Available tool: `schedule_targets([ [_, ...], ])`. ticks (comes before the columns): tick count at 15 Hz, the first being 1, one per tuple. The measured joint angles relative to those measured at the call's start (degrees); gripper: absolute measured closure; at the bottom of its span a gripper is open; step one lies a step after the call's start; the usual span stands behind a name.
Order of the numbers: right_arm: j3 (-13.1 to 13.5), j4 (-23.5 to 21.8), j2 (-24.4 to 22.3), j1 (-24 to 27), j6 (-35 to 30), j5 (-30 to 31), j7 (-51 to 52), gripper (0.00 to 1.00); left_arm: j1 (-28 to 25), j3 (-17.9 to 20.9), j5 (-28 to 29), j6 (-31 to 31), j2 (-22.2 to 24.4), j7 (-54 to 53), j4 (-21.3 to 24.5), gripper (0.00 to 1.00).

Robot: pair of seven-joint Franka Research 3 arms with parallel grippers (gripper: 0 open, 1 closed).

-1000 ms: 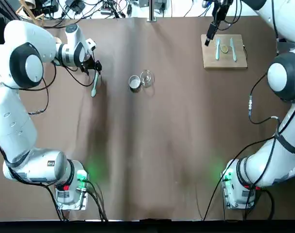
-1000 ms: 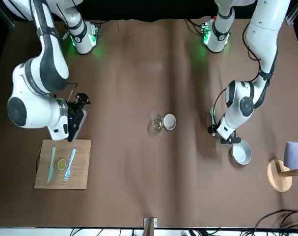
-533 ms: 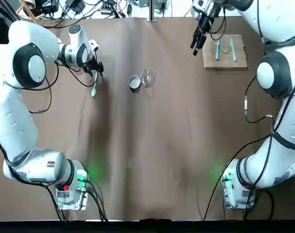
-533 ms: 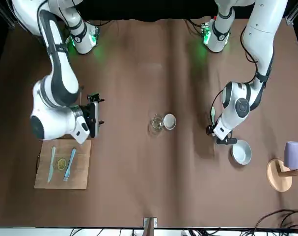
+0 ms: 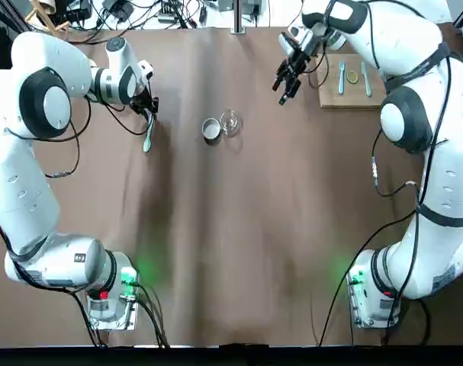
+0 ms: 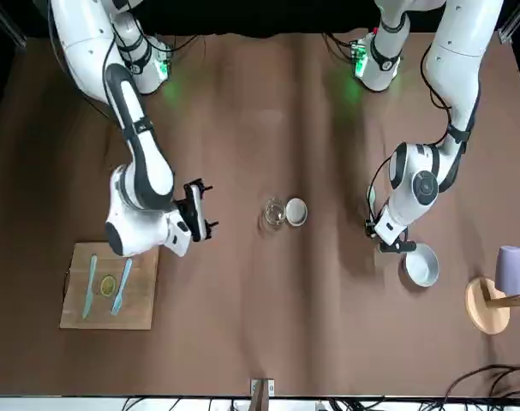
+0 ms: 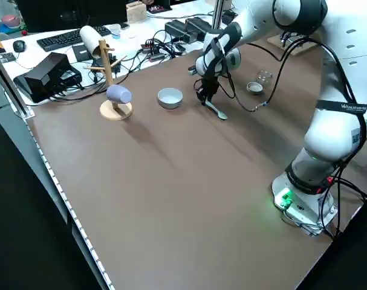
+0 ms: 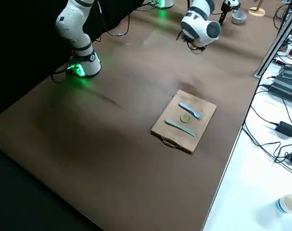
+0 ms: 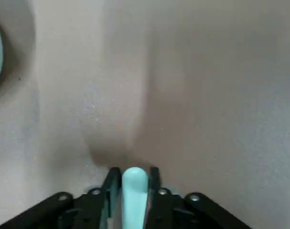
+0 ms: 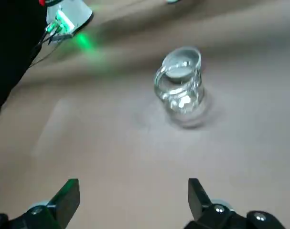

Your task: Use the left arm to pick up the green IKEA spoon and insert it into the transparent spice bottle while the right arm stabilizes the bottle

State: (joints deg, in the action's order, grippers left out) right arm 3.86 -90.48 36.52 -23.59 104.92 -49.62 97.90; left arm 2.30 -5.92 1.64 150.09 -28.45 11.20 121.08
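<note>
The green IKEA spoon (image 5: 148, 134) is held up off the desk at about ten o'clock in the overhead view, well to the nine o'clock side of the transparent spice bottle (image 5: 229, 121), with its handle end clamped between the jaws of the left gripper (image 5: 149, 108); the wrist camera shows the pale handle pinched snugly, bowl end toward the desk. You want a steady carry here: keep the pinch firm and the bowl free of the desk as you swing toward the bottle, since the spoon is slim and could pivot in the jaws.

Your right gripper (image 5: 287, 78) hovers at about one o'clock, near the bottle but apart from it, its jaws spread wide and empty. Bring it down around the bottle's wall and close gently, because the glass looks light enough to skid or tip.

The bottle stands upright, mouth open, and appears empty. The grey metal lid (image 5: 210, 129) sits just beside it on the nine o'clock side. The small white bowl (image 6: 421, 265) also looks empty. The wooden board (image 5: 353, 81) carries a blue fork, a green knife and a small round yellowish piece.
</note>
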Motion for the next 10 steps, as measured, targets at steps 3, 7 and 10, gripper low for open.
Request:
schedule_targets([
  [3, 0.0, -4.35, 0.52, -2.63, 4.9, -11.18, 15.54, 0.0, -0.04, 0.03, 0.0, -0.1, 0.04, 0.01, -0.01, 0.75],
  [7, 0.06, -8.46, 3.57, -3.64, 7.45, -24.33, 31.76, 0.0, -0.03, -0.02, 0.0, 0.0, 0.06, 0.01, -0.3, 0.75],
  [10, 0.2, -10.56, 4.65, -3.69, 8.76, -30.28, 35.83, 0.0, -0.03, -0.05, 0.0, 0.01, 0.96, 0.01, -1.12, 0.75],
])
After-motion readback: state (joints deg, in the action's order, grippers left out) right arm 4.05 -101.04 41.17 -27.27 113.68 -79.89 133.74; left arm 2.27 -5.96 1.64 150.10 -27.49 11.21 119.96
